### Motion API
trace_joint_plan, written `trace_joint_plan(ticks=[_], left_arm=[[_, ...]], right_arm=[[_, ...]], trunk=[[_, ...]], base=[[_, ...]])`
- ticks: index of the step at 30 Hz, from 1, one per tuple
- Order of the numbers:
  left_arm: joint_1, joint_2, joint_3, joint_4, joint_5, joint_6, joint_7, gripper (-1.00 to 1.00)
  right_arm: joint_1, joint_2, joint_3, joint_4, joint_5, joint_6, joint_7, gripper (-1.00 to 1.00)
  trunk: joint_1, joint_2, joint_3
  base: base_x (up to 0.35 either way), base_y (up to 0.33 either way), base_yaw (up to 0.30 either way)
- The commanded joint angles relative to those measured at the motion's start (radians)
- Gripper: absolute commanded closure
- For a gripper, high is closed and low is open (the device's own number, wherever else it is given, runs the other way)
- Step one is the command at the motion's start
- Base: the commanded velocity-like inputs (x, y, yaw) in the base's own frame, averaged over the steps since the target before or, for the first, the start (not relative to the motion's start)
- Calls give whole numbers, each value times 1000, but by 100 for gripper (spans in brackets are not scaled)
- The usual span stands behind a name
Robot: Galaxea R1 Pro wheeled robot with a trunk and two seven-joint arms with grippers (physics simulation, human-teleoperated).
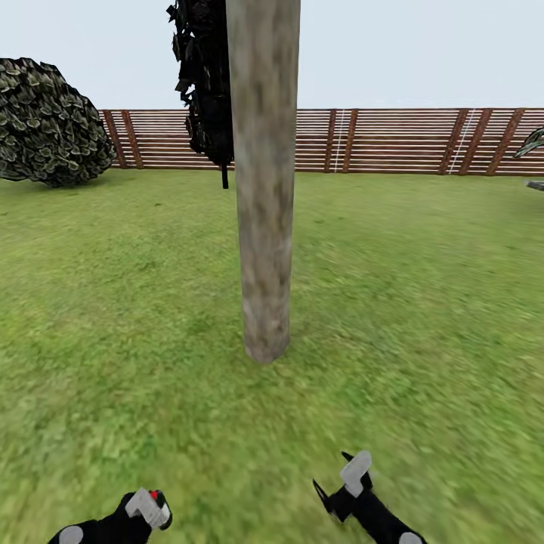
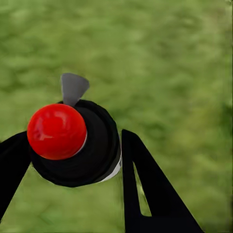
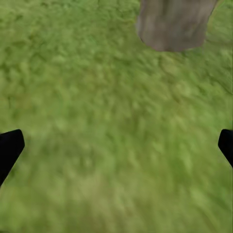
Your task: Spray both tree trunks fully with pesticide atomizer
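Green lawn [image 1: 423, 302] fills the garden, closed at the back by a brown horizontal-slat wooden fence [image 1: 393, 140]. Rounded dark-green bush [image 1: 45, 125] sits far left by the fence; a near-black narrow cypress-like tree [image 1: 202, 83] stands behind the trunk.

Pale grey-tan mottled tree trunk [image 1: 264, 181] is dead ahead, upright, base on the grass near the robot. Right wrist view catches that same base across a stretch of grass.

Left gripper [image 1: 143, 510] sits low at the frame's left, clamped on the small near-black pesticide atomizer with red top [image 2: 73, 141]. Left wrist view: black fingers on both sides of the bottle body, red cap and grey nozzle tab showing, grass below. So the atomizer is off the floor and in the left gripper.

Right gripper [image 1: 349, 483] sits low right, jaws spread wide, nothing between them; fingertips sit at opposite edges of the right wrist view.

Progress, my read:
- pickup: done
- approach to one tree: done, trunk within reach ahead
- spraying: no whitish specks visible on the bark or in the air, so looks not started
- left: raise and aim the nozzle at the trunk, cover it fully, then do the other tree
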Motion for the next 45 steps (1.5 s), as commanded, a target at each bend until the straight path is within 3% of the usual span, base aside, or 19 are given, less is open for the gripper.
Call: trace_joint_plan(ticks=[1,6,9,10,12,15,20,21,24,26,28,30,33,34,36,39,45], left_arm=[[-36,11,-1,-1,-48,14,-97,100],[-140,22,-1,-2,-222,29,-367,100],[-181,21,0,-3,-311,31,-497,100],[-195,18,-1,-4,-339,32,-547,100],[-201,16,-2,-5,-352,31,-571,100],[-204,13,-3,-6,-378,31,-584,100],[-205,7,-2,-5,-485,55,-617,100],[-205,4,-2,-6,-499,62,-624,100],[-205,-18,-2,-31,-524,86,-642,100],[-205,-34,-10,-38,-527,89,-658,100],[-205,-44,-29,-48,-528,90,-672,100],[-205,-53,-56,-75,-528,94,-681,100],[-205,-77,-67,-93,-527,102,-684,100],[-206,-105,-70,-97,-527,103,-686,100],[-207,-123,-71,-133,-525,102,-703,100],[-207,-133,-70,-171,-525,103,-757,100],[-207,-153,-69,-200,-523,100,-779,100]], right_arm=[[-59,6,0,-5,12,66,83,-100],[-167,39,14,-13,22,172,298,-100],[-182,53,74,-28,22,185,371,-100],[-186,56,130,-42,21,189,389,-100],[-191,57,176,-49,21,191,396,-100],[-202,61,204,-52,18,191,402,-100],[-207,77,217,-51,18,191,439,-100],[-208,86,217,-51,19,191,462,100],[-223,119,219,-51,23,192,529,100],[-233,130,223,-49,43,192,537,100],[-237,136,251,-47,74,194,541,100],[-239,150,307,-42,110,213,542,100],[-239,157,332,-42,125,265,542,100],[-239,166,337,-42,128,284,542,100],[-239,167,337,-42,129,287,542,100],[-239,167,338,-42,130,287,542,100],[-239,167,338,-42,130,286,542,100]], trunk=[[0,0,0],[0,0,0],[0,0,0],[0,0,0],[0,0,0],[0,0,0],[0,0,0],[0,0,0],[0,0,0],[0,0,0],[0,0,0],[0,0,0],[0,0,0],[0,0,0],[0,0,0],[0,0,0],[0,0,0]], base=[[0,0,0],[0,0,0],[0,0,0],[0,0,0],[0,0,0],[0,0,0],[0,0,0],[0,0,0],[0,0,0],[0,0,0],[0,0,0],[0,0,0],[0,0,0],[0,0,0],[0,0,0],[0,0,0],[0,0,0]])
